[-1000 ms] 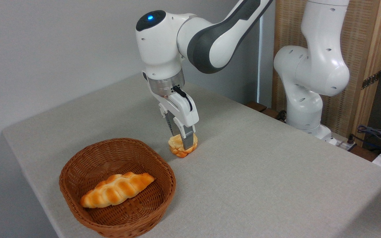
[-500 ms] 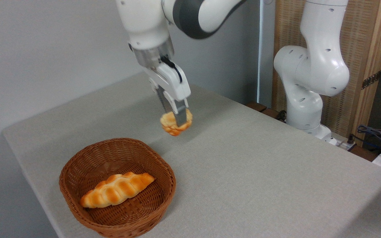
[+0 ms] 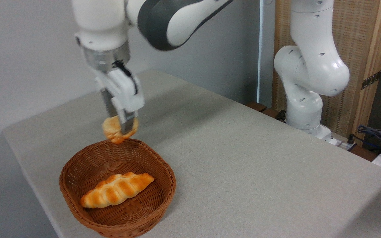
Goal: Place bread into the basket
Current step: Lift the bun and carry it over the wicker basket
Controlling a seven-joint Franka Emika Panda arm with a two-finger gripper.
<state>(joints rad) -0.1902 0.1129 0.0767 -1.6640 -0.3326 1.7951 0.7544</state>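
Swinging left since a moment ago, the gripper (image 3: 121,127) now pinches the bread (image 3: 115,131) in the air over the far rim of the basket (image 3: 78,205). Inside lies a braided loaf (image 3: 116,189); grey table (image 3: 250,172) stretches rightward.

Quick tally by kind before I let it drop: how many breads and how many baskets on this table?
Round bun, held in the gripper above the basket's far rim: 1
Braided loaf, lying in the basket: 1
Wicker basket: 1
Total: 3
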